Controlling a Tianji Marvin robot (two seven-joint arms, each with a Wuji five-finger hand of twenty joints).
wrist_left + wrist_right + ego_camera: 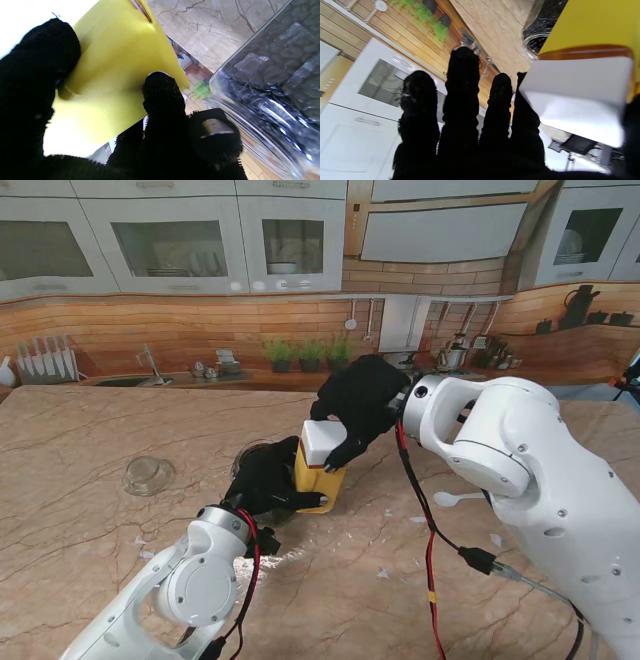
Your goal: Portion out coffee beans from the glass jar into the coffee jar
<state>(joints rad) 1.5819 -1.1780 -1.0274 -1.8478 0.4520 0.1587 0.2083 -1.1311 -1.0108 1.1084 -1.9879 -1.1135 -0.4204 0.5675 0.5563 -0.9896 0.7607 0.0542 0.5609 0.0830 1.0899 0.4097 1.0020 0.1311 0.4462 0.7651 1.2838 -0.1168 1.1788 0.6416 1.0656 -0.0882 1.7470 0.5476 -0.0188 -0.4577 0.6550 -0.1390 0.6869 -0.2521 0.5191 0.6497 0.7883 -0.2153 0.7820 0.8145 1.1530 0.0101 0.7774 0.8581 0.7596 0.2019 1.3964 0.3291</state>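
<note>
The yellow coffee jar (pixel 316 479) is held slightly tilted in the air above the table's middle, a white lid (pixel 322 443) on top. My left hand (pixel 266 480) is shut on its lower body; black fingers (pixel 160 97) press the yellow wall (pixel 112 62). My right hand (pixel 360 404) is opening around the lid from above, with the lid (pixel 575 95) between fingers (pixel 462 100) and thumb. The glass jar (pixel 272 72), full of dark beans, stands right behind my left hand and is mostly hidden in the stand view; its open mouth (pixel 534 41) shows past the yellow jar.
A round glass lid (pixel 148 475) lies on the marble table (pixel 80 470) to the left. A white spoon (pixel 456 500) lies to the right, under my right arm. Small white scraps dot the table nearer to me. A red-and-black cable (pixel 430 560) hangs from the right arm.
</note>
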